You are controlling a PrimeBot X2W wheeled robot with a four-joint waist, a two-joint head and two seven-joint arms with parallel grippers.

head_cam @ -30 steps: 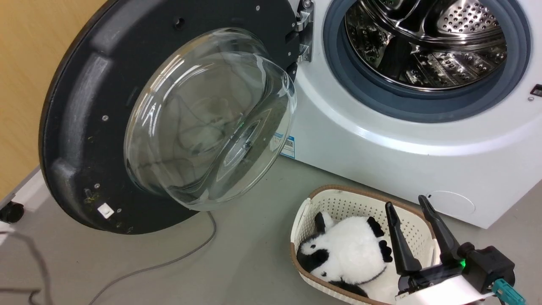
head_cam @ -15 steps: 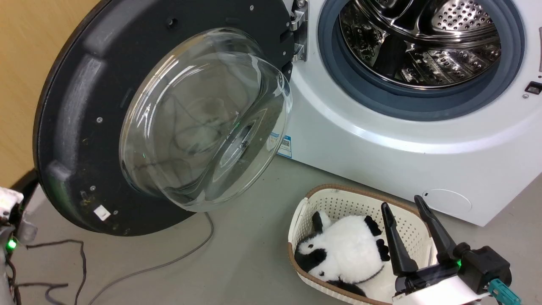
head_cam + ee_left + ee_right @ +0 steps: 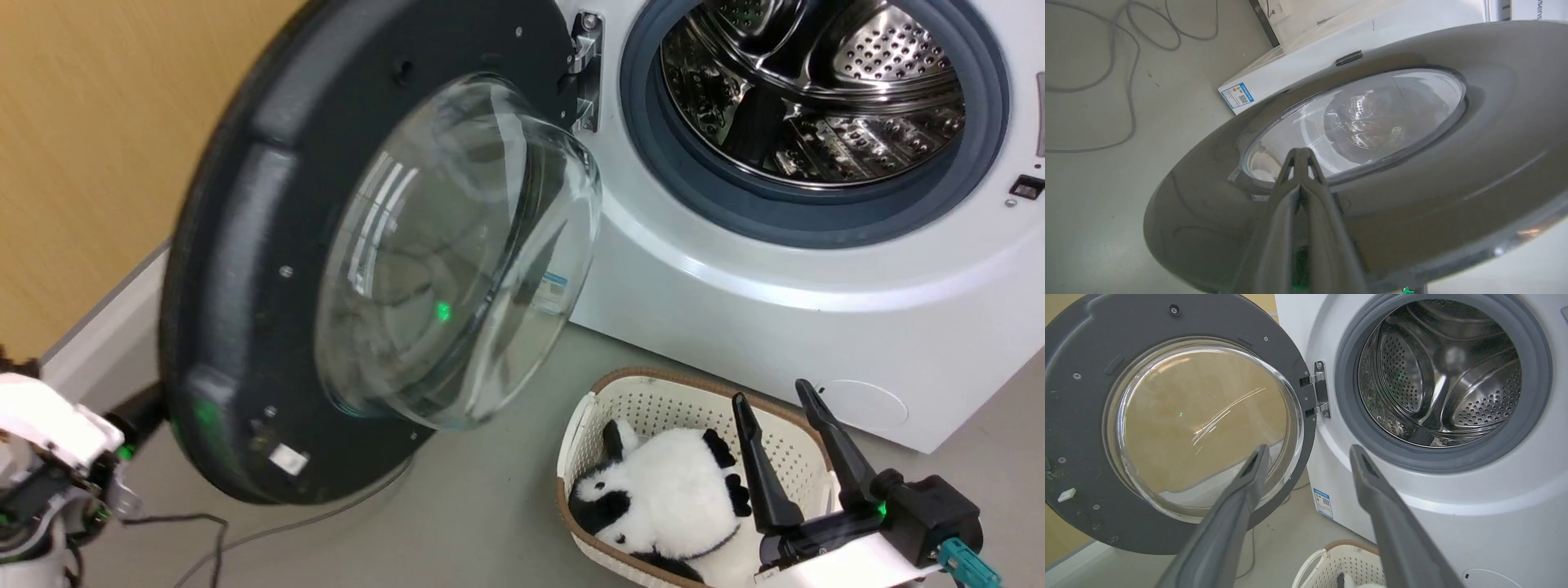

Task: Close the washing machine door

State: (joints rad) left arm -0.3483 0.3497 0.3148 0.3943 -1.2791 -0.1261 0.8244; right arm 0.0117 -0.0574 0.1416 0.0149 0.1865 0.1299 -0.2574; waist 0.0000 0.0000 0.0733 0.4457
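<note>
Nearest the head camera, at 4 o'clock: right gripper (image 3: 771, 392), fingers spread wide, nothing between them, tips pointing to 12. It hangs over the 3 o'clock end of a cream perforated basket (image 3: 653, 404) standing on the grey floor (image 3: 490, 523). A black-and-white panda toy (image 3: 669, 482) lies in the basket. In the right wrist view the same gripper (image 3: 1308, 449) shows the same wide gap and looks toward the hinge (image 3: 1319, 390).

At 8 o'clock of the head view, the left arm's dark fingers (image 3: 143, 411) pass behind the door's lower edge. A thin grey cable (image 3: 245, 535) runs over the floor below them. Left wrist view: left gripper (image 3: 1300, 152) with its fingers pressed together, holding nothing. The tips lie at the 6 o'clock rim of the window on the door's glossy outer face. Whether they touch it or sit just off it cannot be told.

Washing machine door (image 3: 245, 286): partly open, swung out from the machine, matte inner face and bulging glass window (image 3: 457, 261) toward the head camera. Its image is slightly smeared there. It hangs from the hinge (image 3: 586, 73) at its 2 o'clock edge.

Washing machine (image 3: 775, 302): white, at 1 o'clock of the head view, porthole uncovered. A grey rubber ring (image 3: 816, 216) surrounds the perforated steel drum (image 3: 816, 82). A blue label (image 3: 1323, 502) sits low on the machine's front, just beyond the door.

Farthest, at 10 o'clock: tan wall (image 3: 98, 122).
</note>
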